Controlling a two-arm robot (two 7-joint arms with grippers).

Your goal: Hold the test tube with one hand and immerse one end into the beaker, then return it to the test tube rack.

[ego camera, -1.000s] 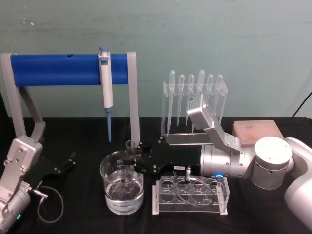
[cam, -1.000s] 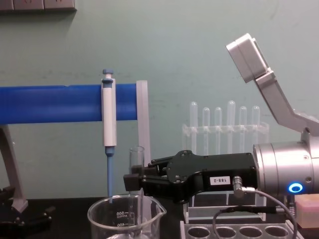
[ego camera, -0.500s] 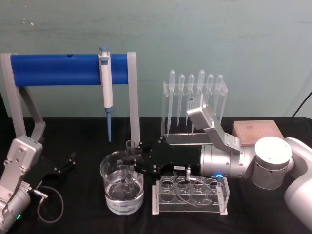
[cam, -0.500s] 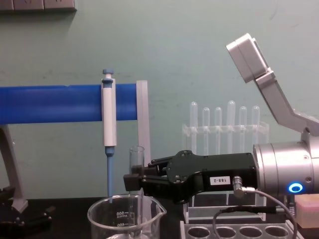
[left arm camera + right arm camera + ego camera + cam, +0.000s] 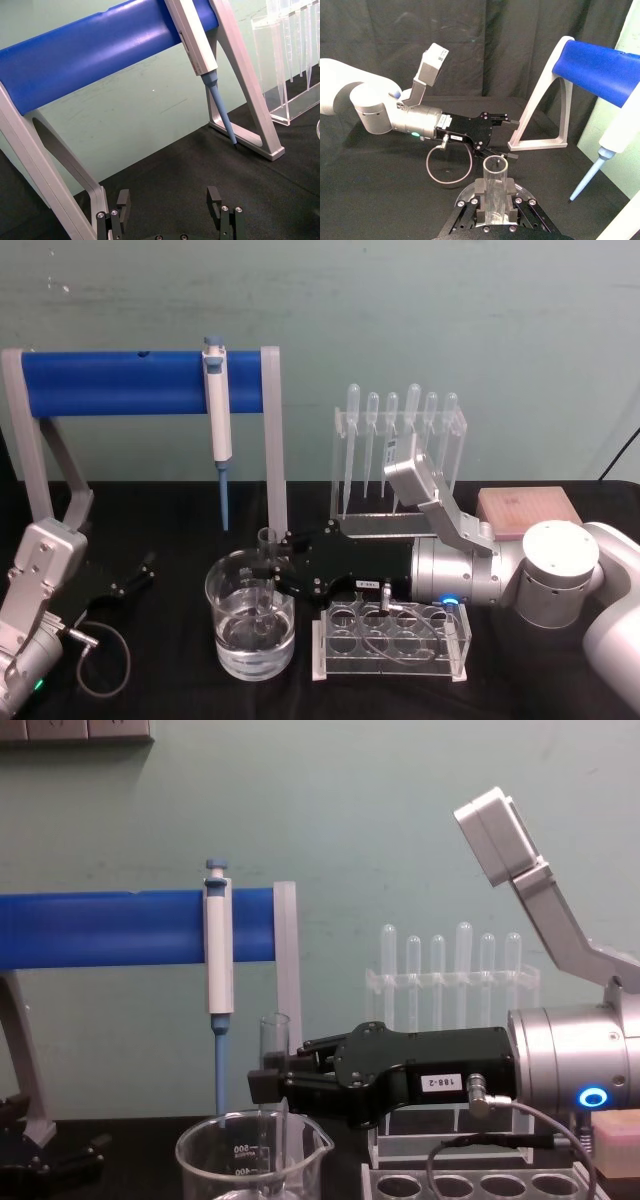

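Right gripper [image 5: 266,578]: pinched shut on the test tube [image 5: 267,542], one black finger on each side of the glass a little below the rim; the arm reached in level from the right.
Test tube: stood upright with its flared open end up, over the beaker [image 5: 222,635]. Its lower part went down through the beaker's mouth to the water [image 5: 255,648]. How far the tip sat under the surface could not be told.
Beaker: stood on the black table [image 5: 170,510], partly filled with clear water, just left of the test tube rack [image 5: 390,665].
Test tube rack: clear, with round holes, lay below the right arm's silver wrist near the table's front edge.
Left gripper [image 5: 169,205]: rested low at the table's left side, well apart from the beaker, fingers spread wide with nothing between them.
Background: a blue-and-white pipettor [image 5: 217,420] hung from a blue bar stand [image 5: 110,382]; thin pipettes [image 5: 400,430] stood in a clear holder behind the right arm.
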